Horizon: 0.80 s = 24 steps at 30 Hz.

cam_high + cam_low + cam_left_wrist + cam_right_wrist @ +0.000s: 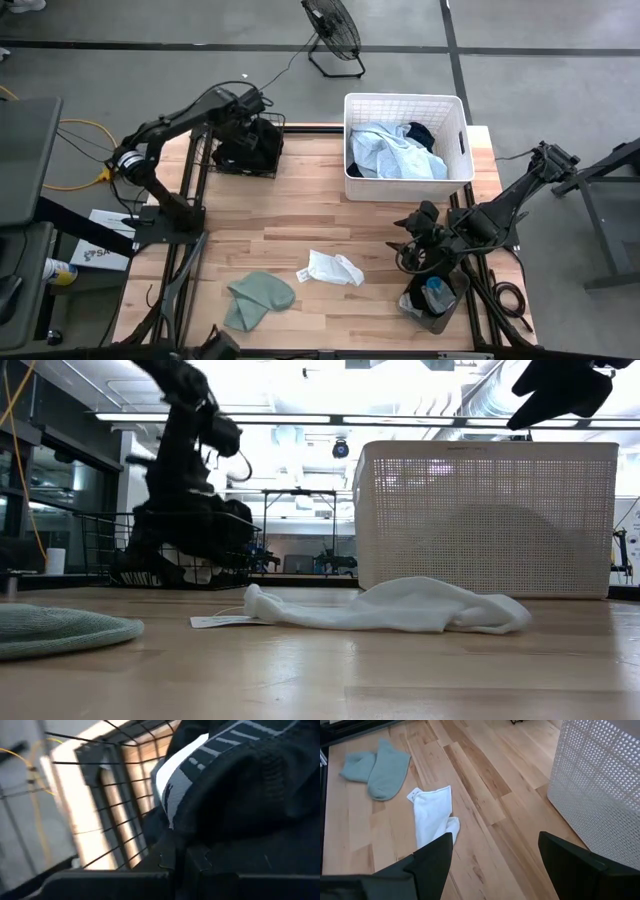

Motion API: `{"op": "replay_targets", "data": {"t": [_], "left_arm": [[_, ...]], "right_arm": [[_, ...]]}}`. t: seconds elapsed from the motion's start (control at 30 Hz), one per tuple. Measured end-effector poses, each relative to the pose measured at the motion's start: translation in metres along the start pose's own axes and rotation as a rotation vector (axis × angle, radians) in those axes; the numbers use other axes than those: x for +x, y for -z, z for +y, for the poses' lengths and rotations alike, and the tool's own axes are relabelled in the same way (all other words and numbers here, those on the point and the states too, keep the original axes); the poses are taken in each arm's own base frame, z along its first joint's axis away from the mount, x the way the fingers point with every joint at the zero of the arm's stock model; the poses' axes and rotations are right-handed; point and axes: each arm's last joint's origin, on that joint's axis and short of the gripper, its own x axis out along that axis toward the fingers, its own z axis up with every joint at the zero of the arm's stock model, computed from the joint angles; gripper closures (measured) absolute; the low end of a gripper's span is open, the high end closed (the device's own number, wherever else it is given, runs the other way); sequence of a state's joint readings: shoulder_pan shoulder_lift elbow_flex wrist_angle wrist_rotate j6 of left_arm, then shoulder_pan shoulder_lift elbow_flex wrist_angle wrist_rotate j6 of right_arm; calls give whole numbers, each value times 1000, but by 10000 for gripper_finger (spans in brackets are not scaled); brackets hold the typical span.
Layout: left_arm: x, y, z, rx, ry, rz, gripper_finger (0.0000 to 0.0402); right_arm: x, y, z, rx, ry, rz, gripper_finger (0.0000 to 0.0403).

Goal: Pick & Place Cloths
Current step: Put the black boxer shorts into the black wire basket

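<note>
A white cloth [335, 268] [431, 822] [400, 607] lies flat on the table, with a sage green cloth [258, 297] [380, 767] to its left near the near edge. Pale blue and navy cloths [395, 150] lie in the white laundry basket [455, 105]. A black cloth with a white band [250, 785] [250, 148] fills the black wire basket [212, 160]. My left gripper [248, 118] is over that basket, close against the black cloth. My right gripper [495, 840] [410, 232] is open in the air, to the right of the white cloth.
The white laundry basket [600, 785] stands at the far right of the table and the wire basket [100, 545] at the far left. A dark bin holding a bottle [432, 300] sits at the near right corner. Bare wood [300, 205] spreads between the baskets.
</note>
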<state>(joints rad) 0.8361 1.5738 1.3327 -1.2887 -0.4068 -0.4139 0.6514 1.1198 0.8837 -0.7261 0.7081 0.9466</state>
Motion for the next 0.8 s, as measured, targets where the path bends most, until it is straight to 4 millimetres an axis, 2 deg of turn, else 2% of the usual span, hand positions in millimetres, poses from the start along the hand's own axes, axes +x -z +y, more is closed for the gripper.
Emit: {"op": "replay_targets", "data": {"t": [0.23,0.37,0.53,0.8], "left_arm": [[49,-2,12,-113,107,41,402],[60,-2,22,-165,169,84,390],[48,-9,26,-174,193,67,335],[3,-21,42,-182,194,65,215]], "right_arm": [[0,0,0,34,-3,3,117],[0,0,0,53,-4,5,117],[0,0,0,53,-6,8,117],[0,0,1,59,-10,7,117]]}}
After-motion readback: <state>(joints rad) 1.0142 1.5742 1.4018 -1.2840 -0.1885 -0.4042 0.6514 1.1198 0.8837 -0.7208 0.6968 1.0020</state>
